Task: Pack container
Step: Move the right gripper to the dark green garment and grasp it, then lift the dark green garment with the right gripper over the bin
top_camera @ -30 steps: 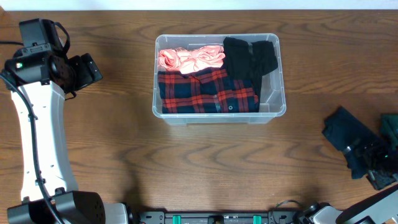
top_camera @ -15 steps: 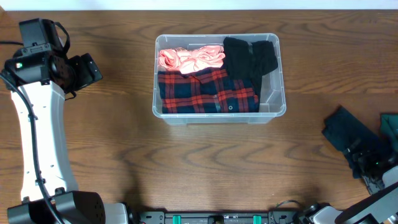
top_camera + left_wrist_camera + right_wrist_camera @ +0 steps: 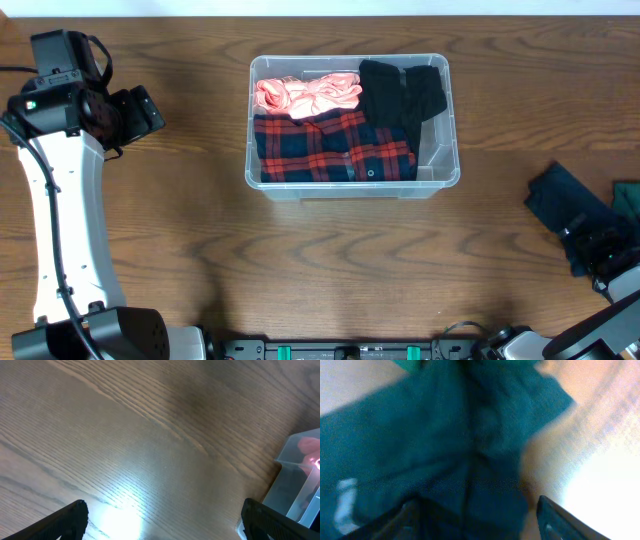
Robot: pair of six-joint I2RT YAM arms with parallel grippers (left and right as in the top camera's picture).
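Container sits mid table, part full. It's light, slick clear plastic, so we'd grab its rim. The teal garment far right is floppy; we'd pinch a fold. Right jaws straddle it, grip unclear. Left jaws are wide open and empty.

1. Left gripper: between its wide-spread jaws lies only bare table, so passage is free.
2. Just outside one fingertip, the container corner blocks the way.
3. Right gripper: dark teal cloth fills the gap between its jaws, and bare wood shows only outside one fingertip.
4. Well away from both jaws, a plaid shirt, pink garment and black garment crowd the container, leaving one corner bare.
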